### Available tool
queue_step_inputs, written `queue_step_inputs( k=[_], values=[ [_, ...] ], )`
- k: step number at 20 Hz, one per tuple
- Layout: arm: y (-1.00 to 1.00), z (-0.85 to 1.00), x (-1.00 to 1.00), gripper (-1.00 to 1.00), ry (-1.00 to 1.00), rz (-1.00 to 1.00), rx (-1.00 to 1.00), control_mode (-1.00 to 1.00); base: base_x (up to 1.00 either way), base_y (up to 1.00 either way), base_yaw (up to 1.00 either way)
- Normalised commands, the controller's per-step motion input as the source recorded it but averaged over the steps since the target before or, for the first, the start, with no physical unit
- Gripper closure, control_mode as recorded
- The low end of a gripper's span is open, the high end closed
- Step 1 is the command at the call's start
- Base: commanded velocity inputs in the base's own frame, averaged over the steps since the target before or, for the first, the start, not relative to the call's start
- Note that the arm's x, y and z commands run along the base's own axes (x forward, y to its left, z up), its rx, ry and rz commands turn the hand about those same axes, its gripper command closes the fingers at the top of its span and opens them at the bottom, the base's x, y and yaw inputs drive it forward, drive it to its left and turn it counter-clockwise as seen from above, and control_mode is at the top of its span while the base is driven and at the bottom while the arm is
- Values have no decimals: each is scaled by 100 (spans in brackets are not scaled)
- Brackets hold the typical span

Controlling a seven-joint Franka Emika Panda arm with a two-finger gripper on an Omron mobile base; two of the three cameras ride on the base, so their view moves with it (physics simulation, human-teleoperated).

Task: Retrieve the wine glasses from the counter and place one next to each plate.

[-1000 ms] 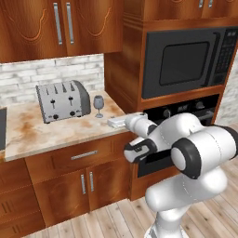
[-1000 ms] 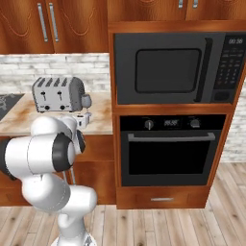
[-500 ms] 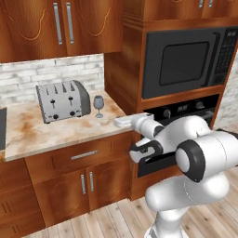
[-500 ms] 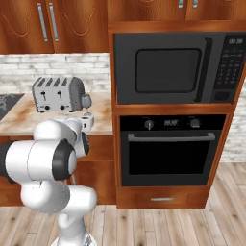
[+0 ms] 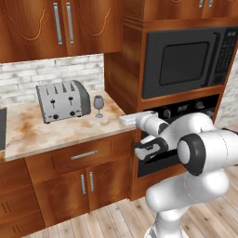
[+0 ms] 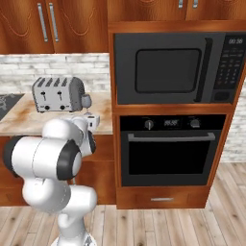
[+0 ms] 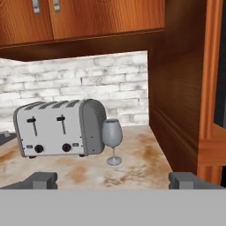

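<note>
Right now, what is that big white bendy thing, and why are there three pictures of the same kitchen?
That is a robot arm. Two cameras ride behind it, one on its left and one on its right. The third sits on its hand, so you look out between its two dark fingertips.

On the counter stand a silver toaster and, just beside it, a small grey wine glass, upright.

The gripper is open and holds nothing; the glass stands a little ahead of it.
</note>
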Motion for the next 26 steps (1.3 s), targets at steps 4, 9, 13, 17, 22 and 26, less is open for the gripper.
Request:
queue_step_inputs(
  k=[4, 9, 13, 17, 22, 26],
  values=[
    [-13, 0, 17, -100, 0, 0, 0, -100, 0, 0, 0],
    [-6, 0, 21, -100, 0, 0, 0, -100, 0, 0, 0],
    [0, -6, 30, -100, 1, 0, -1, -100, 0, 0, 0],
    [0, -12, 36, -100, 5, 0, -4, -100, 0, 0, 0],
    [3, -13, 19, -100, 4, 0, -6, -100, 0, 0, 0],
    [0, 0, 0, -100, 0, 0, 0, -100, 0, 0, 0]
  ],
)
